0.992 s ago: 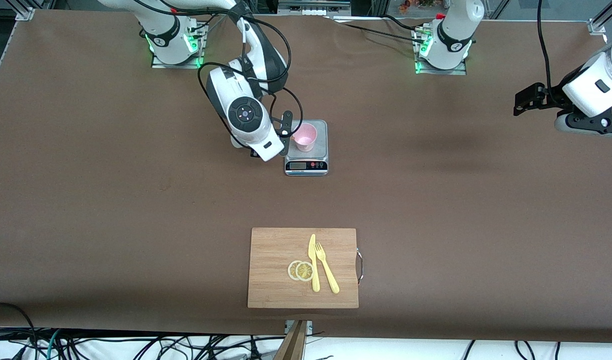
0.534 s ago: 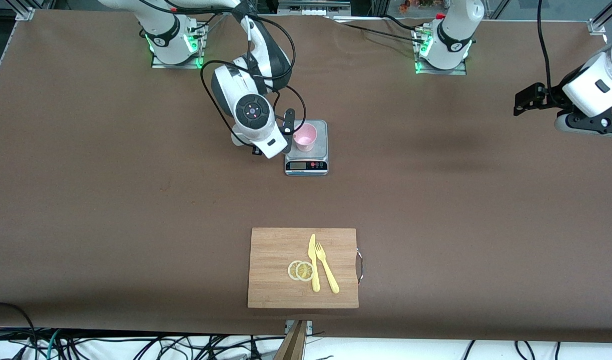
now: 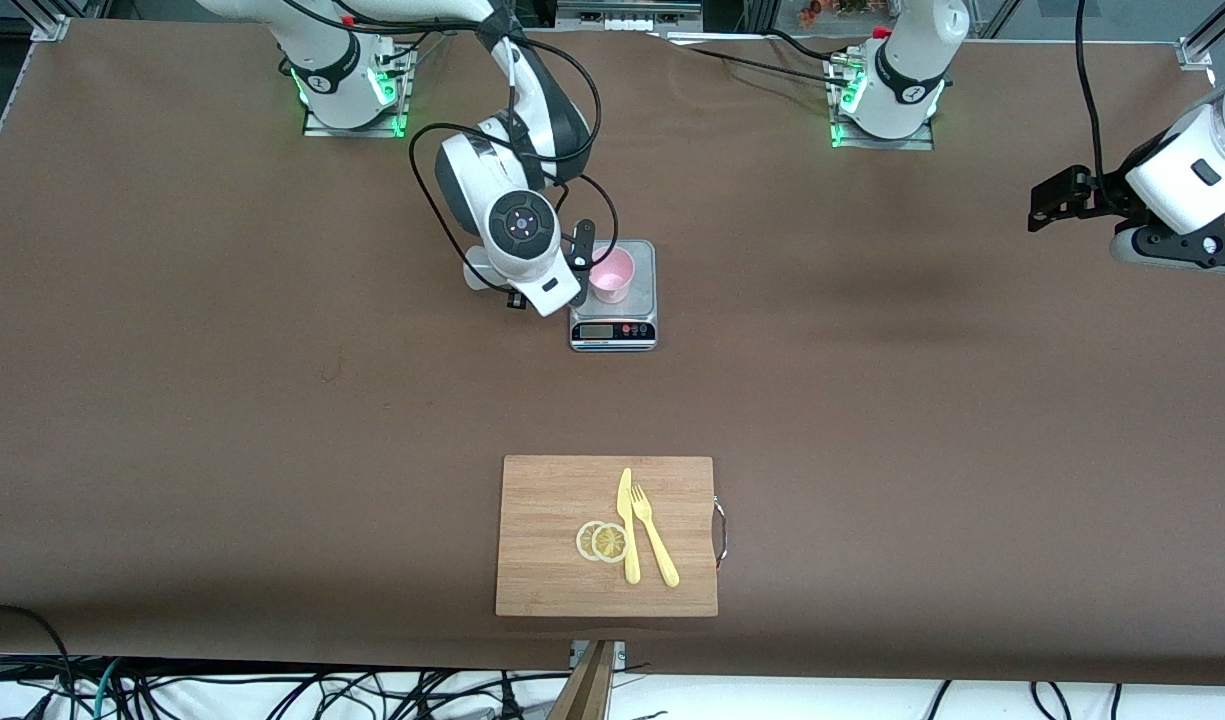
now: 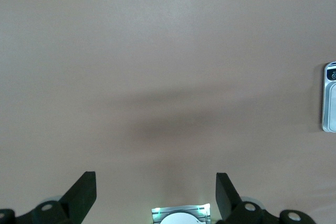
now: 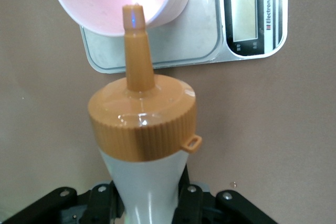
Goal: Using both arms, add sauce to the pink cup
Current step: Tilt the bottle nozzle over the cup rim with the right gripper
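Note:
The pink cup (image 3: 612,272) stands on the grey scale (image 3: 614,330). My right gripper (image 3: 578,262) is beside the cup, on the side toward the right arm's end of the table. It is shut on the sauce bottle (image 5: 143,182), which is tilted toward the cup. The bottle's orange cap (image 5: 142,121) points its nozzle tip (image 5: 132,17) over the rim of the cup (image 5: 100,1). In the front view the wrist hides the bottle. My left gripper (image 3: 1057,195) waits, open and empty, above the left arm's end of the table.
A wooden cutting board (image 3: 552,500) lies nearer the front camera, with two lemon slices (image 3: 602,541), a yellow knife (image 3: 628,525) and a yellow fork (image 3: 654,535) on it. The scale's display (image 5: 243,9) shows in the right wrist view. The scale's edge (image 4: 329,98) shows in the left wrist view.
My right arm has moved toward the cup with the bottle, bringing its wrist closer to the scale. The left arm has not moved.

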`<state>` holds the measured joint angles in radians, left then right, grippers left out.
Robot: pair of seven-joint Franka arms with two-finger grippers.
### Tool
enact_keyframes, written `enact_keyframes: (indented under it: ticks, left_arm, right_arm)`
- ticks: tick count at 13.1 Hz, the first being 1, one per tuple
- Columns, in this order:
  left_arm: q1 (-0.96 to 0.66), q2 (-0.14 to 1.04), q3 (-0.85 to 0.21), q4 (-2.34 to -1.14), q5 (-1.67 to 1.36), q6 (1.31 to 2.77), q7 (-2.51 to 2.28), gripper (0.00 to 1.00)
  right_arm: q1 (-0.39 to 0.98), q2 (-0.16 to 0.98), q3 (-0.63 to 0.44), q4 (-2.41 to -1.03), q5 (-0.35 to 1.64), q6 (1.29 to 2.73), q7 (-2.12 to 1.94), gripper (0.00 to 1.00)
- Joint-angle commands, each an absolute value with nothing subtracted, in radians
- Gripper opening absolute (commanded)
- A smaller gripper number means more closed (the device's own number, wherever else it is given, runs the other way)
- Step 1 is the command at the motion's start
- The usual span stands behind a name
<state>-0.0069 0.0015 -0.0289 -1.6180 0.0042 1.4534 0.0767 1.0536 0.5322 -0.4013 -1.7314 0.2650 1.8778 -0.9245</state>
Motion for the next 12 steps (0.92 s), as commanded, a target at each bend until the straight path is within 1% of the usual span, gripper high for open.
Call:
enact_keyframes:
  ticks: [1,3,9,12]
  left_arm:
    - [-0.012,0.000,-0.021,-1.609,0.000,1.442,0.090,1.00]
    - [-0.012,0.002,-0.023,-1.609,0.000,1.442,0.091,1.00]
    - [-0.012,0.002,-0.021,-1.611,0.000,1.442,0.090,1.00]
    - [-0.012,0.002,-0.021,-1.609,0.000,1.442,0.091,1.00]
  right_arm:
    - [1.077,0.526,-0.410,-1.720,0.236,1.844,-0.882,0.38]
    - [1.089,0.529,-0.408,-1.703,0.216,1.813,-0.862,0.38]
    - [1.092,0.532,-0.408,-1.689,0.199,1.783,-0.853,0.37]
    - [1.094,0.555,-0.408,-1.641,0.195,1.735,-0.824,0.37]
